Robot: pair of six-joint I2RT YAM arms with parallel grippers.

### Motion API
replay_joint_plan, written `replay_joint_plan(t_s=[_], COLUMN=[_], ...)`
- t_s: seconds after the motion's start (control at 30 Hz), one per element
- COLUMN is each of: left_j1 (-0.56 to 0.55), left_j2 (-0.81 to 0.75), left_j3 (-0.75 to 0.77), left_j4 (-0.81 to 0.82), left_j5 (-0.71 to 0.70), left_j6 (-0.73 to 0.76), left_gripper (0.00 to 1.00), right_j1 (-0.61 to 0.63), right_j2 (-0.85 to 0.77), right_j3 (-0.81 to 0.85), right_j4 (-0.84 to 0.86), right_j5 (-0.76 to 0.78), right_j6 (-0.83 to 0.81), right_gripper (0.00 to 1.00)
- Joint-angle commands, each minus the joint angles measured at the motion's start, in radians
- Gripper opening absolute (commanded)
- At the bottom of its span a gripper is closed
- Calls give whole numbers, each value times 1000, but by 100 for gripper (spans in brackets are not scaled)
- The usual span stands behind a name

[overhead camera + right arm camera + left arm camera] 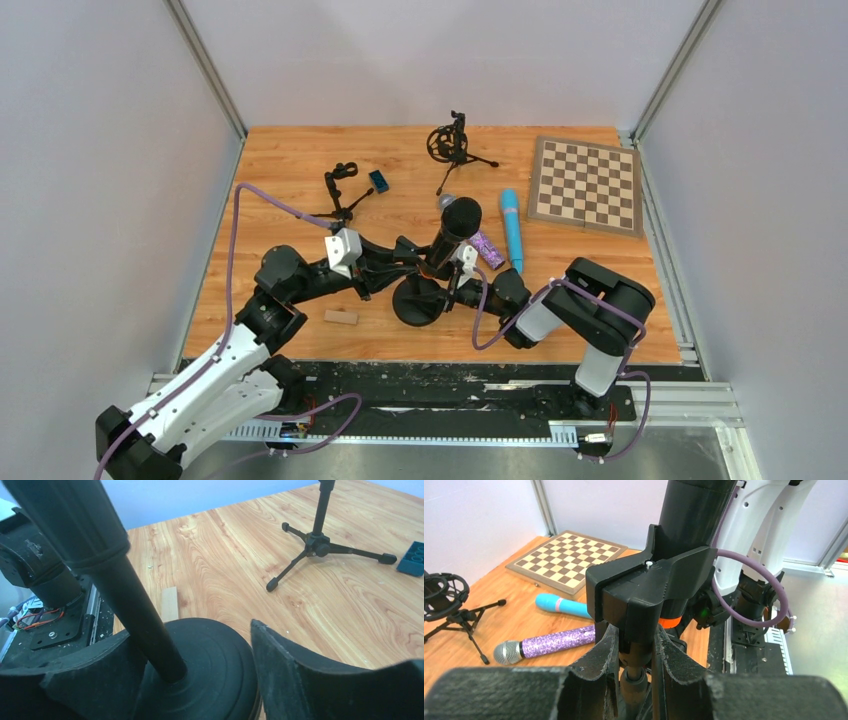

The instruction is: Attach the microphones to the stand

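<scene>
The black microphone point(456, 224) with an orange end point(670, 620) sits tilted in the clip point(649, 587) of the round-base stand point(419, 301). My left gripper point(408, 262) is shut on the stand's neck joint point(642, 651), just below the clip. My right gripper point(466, 291) has its fingers on both sides of the stand's pole, above the round base point(212, 672). The light blue microphone point(511, 230) and the purple glitter microphone point(486, 248) lie on the table behind the stand. Both also show in the left wrist view, blue point(560, 605) and purple point(549, 642).
A small tripod stand with a clip point(340, 195) and a dark block point(378, 181) are at the back left. A shock-mount tripod point(452, 146) is at the back centre. A chessboard point(585, 185) lies at the back right. A wooden block point(340, 317) lies left of the base.
</scene>
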Motion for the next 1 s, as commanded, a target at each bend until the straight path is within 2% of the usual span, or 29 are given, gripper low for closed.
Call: replay_joint_plan(t_s=[0.0,0.47,0.8,0.97], left_j1=[-8,-7,-7,-7], left_j2=[-42,2,45,86], left_j3=[89,42,-5,-11], left_j4=[177,99,161,178], left_j5=[32,-36,-117,-132], left_j6=[10,76,98,100], left_gripper=[0,0,0,0], right_j1=[-11,-12,-12,-13], right_j2=[-4,-98,-255,-361], right_j3=[-19,-11,-92,-106], right_j4=[38,-11,-132,-298], right_j5=[70,1,-2,38], right_j6=[27,42,10,3], right_gripper=[76,100,100,100])
